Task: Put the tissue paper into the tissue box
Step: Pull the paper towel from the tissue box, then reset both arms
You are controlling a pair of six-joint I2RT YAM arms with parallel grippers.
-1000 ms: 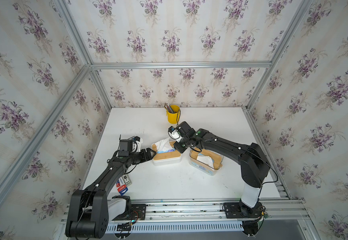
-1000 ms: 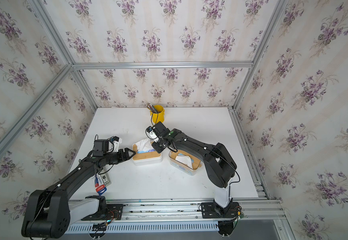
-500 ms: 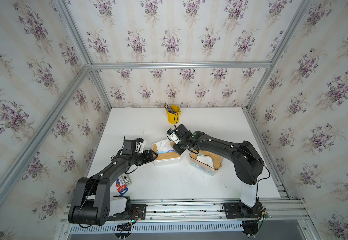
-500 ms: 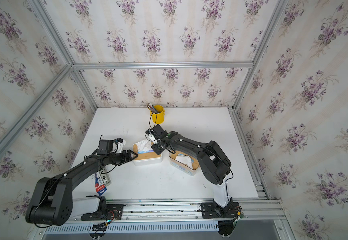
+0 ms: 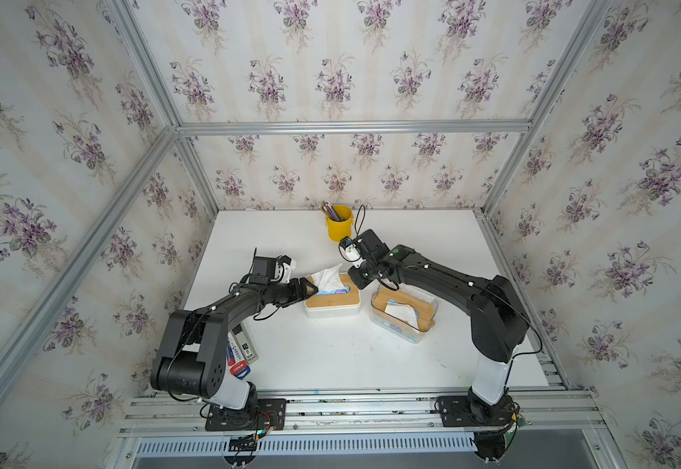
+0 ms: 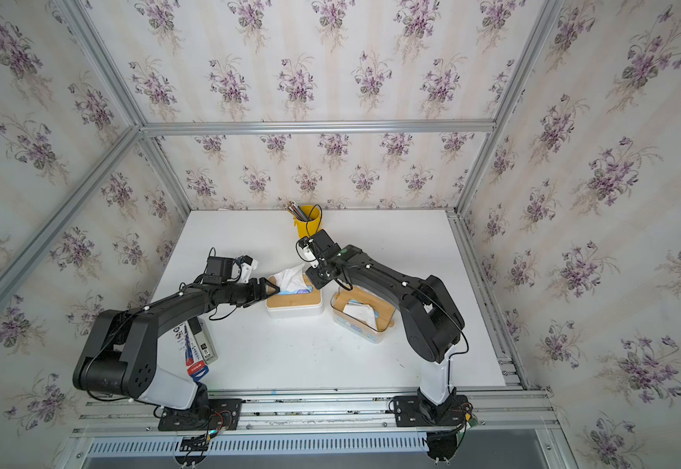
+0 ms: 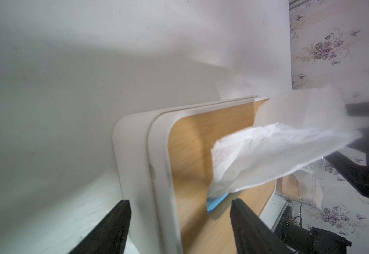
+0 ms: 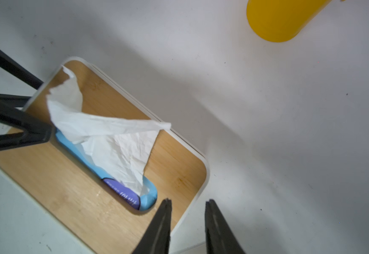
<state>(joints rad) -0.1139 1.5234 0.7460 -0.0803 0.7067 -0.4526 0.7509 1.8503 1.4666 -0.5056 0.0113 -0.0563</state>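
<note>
The tissue box point(image 5: 332, 302) point(image 6: 295, 302) is white with a wooden lid point(image 8: 58, 176) and stands mid-table. White tissue paper point(image 5: 328, 276) point(image 6: 291, 276) point(image 8: 113, 136) sticks up crumpled out of the lid's slot, where a blue packet point(image 8: 148, 198) shows. My left gripper point(image 5: 310, 289) point(image 7: 180, 201) is open at the box's left end. One finger is outside the box wall and the other over the lid by the slot. My right gripper point(image 5: 358, 280) point(image 8: 188, 200) hovers over the box's far right corner, open by a narrow gap and holding nothing.
A clear plastic box point(image 5: 403, 314) with a wooden lid and tissue in it stands right of the tissue box. A yellow pencil cup point(image 5: 339, 223) is at the back. Flat packs point(image 5: 241, 349) lie beside the left arm's base. Walls close in the table.
My left gripper has moved right, up to the box's left end beside the tissue. The right gripper stays over the box's far right corner.
</note>
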